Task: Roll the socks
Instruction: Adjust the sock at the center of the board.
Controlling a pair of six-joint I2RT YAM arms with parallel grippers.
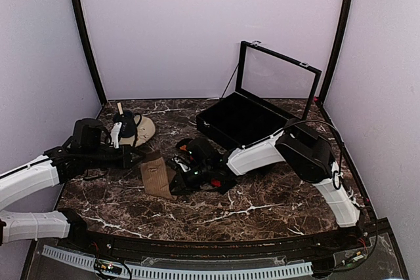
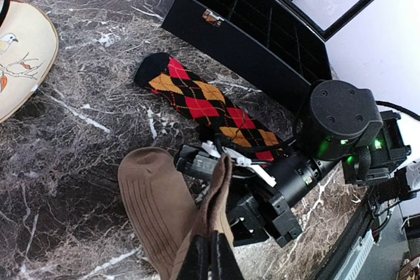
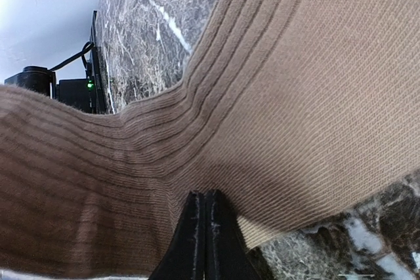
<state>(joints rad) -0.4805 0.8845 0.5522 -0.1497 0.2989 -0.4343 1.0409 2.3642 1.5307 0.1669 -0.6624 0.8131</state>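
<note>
Tan sock [image 2: 154, 195] lies in front of the black case [image 2: 262, 37], left gripper [image 2: 210, 246] and right gripper [image 3: 205, 196] both clenched on its fabric; argyle sock [image 2: 203, 103] flat nearer the case; best rolled tight under even tension.

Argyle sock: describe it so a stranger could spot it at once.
Find the open black compartment case at the back of the marble table. The argyle sock lies flat just before it. Red and orange diamonds on black set it apart from the plain tan sock alongside.
</note>
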